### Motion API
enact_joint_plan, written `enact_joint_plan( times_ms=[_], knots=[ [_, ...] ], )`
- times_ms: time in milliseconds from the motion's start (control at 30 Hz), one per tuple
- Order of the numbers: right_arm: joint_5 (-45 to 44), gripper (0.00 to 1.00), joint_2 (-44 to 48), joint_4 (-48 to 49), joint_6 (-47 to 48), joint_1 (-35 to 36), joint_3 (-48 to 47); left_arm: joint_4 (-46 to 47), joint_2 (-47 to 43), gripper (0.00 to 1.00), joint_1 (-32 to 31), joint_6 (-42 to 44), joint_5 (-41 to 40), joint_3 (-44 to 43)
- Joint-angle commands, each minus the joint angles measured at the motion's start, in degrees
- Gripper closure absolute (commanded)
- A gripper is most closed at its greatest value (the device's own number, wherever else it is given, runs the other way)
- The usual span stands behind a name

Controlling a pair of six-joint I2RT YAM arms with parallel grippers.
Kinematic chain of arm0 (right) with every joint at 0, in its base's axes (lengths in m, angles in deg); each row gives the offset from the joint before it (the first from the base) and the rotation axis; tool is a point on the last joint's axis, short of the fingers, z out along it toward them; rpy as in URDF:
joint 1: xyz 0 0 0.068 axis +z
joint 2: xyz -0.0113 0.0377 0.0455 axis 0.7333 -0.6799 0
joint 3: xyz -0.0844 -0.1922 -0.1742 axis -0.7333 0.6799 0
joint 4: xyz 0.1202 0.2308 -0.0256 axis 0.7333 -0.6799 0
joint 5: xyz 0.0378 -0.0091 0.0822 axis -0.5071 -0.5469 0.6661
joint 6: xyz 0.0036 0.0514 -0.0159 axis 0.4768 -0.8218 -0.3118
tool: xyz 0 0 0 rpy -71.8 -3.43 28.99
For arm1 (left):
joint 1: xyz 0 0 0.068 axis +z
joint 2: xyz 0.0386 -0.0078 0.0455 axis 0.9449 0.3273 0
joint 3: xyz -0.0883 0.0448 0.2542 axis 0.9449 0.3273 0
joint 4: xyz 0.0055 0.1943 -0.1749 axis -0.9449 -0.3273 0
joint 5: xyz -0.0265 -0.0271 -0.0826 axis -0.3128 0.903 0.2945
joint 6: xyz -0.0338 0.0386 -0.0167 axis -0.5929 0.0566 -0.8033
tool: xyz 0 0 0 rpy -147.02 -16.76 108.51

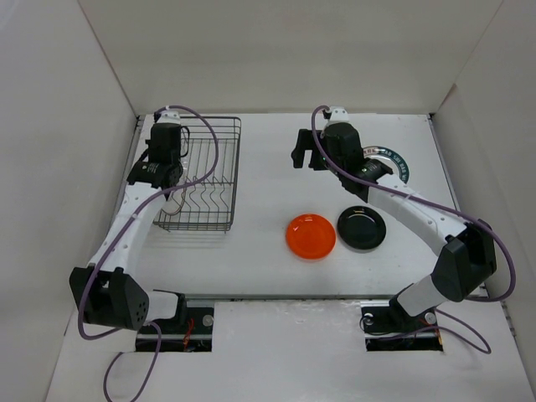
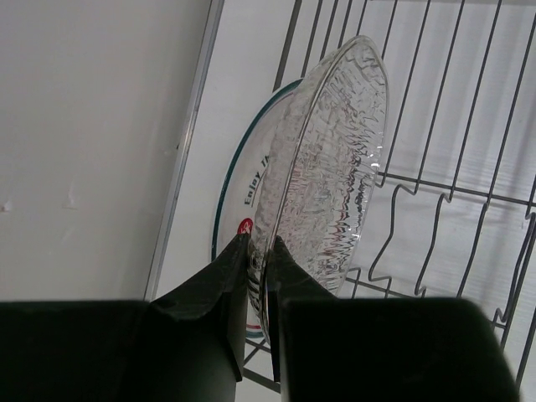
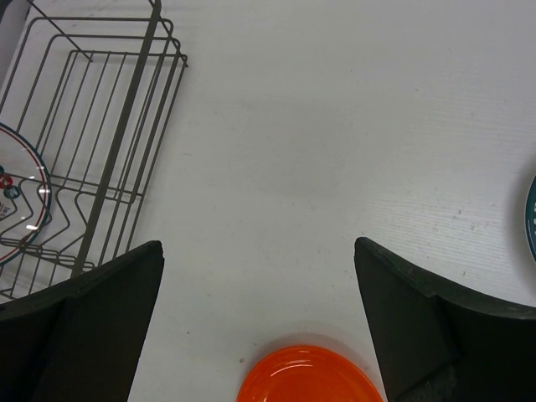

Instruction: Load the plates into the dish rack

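Claws differ here. Our left claw (image 2: 261,251) is closed on the rim of the clear plate (image 2: 335,159), with one finger on each face. We hold that plate on edge inside the rack (image 1: 213,167), leaning a little. Just past the claw's left finger, close behind the clear plate, stands the white plate with red characters (image 2: 247,180), also on edge. We cannot tell whether the two plates touch. Our fingers hide the clear plate's lowest edge, so we cannot say if it rests on the wires. On the claw's other side run the rack's bent wire dividers.

Our right claw (image 3: 258,251) is spread wide, gripping nothing, and hangs over the bare desk (image 3: 335,126). The orange plate (image 3: 310,377) lies flat on the desk in line with the gap between the fingers, on the claw's wrist side. From above we see the black plate (image 1: 361,228) lying flat just beside the orange one, farther back along the right arm (image 1: 419,213). The green-rimmed plate (image 1: 400,163) lies flat on the desk off to this claw's right, partly covered by the arm. Our wrist view catches only a sliver of it. The rack stands well apart on this claw's left.
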Motion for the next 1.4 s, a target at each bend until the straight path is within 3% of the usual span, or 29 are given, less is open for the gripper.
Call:
enact_joint_plan(
  times_ms=[0, 700, 1367],
  knots=[
    [-1.0, 0.00, 1.0, 0.4, 0.1, 0.5, -0.7, -0.1, 0.4, 1.00, -0.1, -1.9, -0.2, -1.7],
    [1.1, 0.00, 2.0, 0.4, -0.4, 0.5, -0.2, 2.2, -0.3, 1.00, -0.1, -1.9, -3.2, 6.5],
    [2.2, 0.00, 1.0, 0.4, -0.4, 0.5, -0.2, -1.5, -0.5, 1.00, -0.8, -3.4, -2.1, 2.9]
  ],
)
